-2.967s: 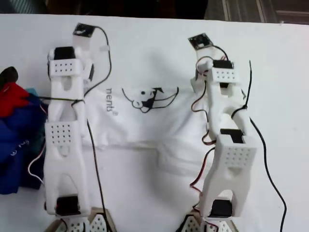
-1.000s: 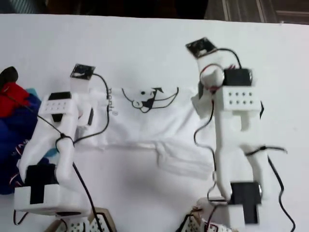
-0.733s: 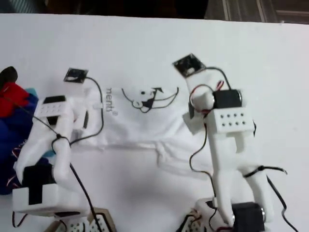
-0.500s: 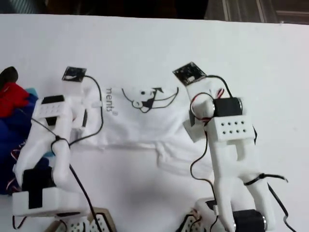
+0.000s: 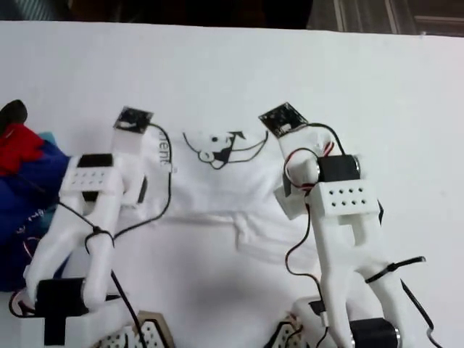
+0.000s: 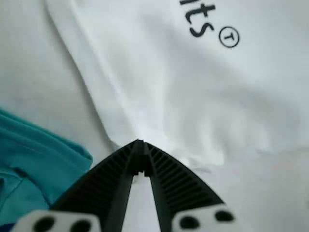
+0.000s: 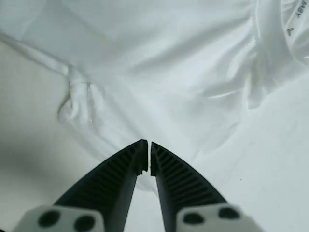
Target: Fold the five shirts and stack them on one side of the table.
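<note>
Where the white shirt [image 5: 217, 181] lay spread across the middle of the white table [image 5: 217, 65], both arms had their wrists down on it, one at each side. The left gripper [image 6: 140, 150] sat at the shirt's side edge next to the black lettering [image 6: 203, 19], its two black jaws drawn together at the tips with the folded edge of the cloth caught there. Just beyond that edge a teal shirt [image 6: 34, 159] showed on the tabletop. The right gripper [image 7: 147, 147] was at the opposite side of the shirt, its jaws closed to a thin slit on a rumpled fold of white cloth; creases ran away from that spot across the fabric. From above, the shirt's black drawing [image 5: 221, 148] lay face up between the two wrists, and the near part of the shirt was bunched and wrinkled. A heap of blue and red shirts [image 5: 22, 196] rested at the table's left edge, beside the left arm and apart from the white shirt.
</note>
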{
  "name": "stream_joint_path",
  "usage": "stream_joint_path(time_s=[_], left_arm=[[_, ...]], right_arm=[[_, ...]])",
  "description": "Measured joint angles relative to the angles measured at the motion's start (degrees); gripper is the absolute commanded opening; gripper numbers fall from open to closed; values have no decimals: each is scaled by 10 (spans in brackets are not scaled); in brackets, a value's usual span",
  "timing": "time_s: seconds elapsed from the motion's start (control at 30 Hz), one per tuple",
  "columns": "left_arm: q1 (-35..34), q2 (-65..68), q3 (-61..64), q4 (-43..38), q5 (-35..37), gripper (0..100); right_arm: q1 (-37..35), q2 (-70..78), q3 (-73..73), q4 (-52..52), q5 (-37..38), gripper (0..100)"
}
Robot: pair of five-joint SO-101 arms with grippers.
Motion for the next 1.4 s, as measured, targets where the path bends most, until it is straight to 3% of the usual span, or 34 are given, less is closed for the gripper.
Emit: stream_joint_path(time_s=[0.5, 0.9, 1.0, 1.2, 1.4], left_arm=[[-25, -1, 33, -9, -30, 27], [-25, -1, 95, -111, -32, 27], [-24, -2, 102, -122, -32, 27], [-24, -2, 106, -129, -32, 27], [-24, -2, 106, -129, -32, 27]], right_arm=[[-3, 0, 29, 0, 0, 19], [-156, 0, 166, -73, 54, 20], [-162, -1, 178, -110, 54, 22], [-164, 0, 202, -133, 54, 156], [-165, 0, 233, -135, 54, 135]])
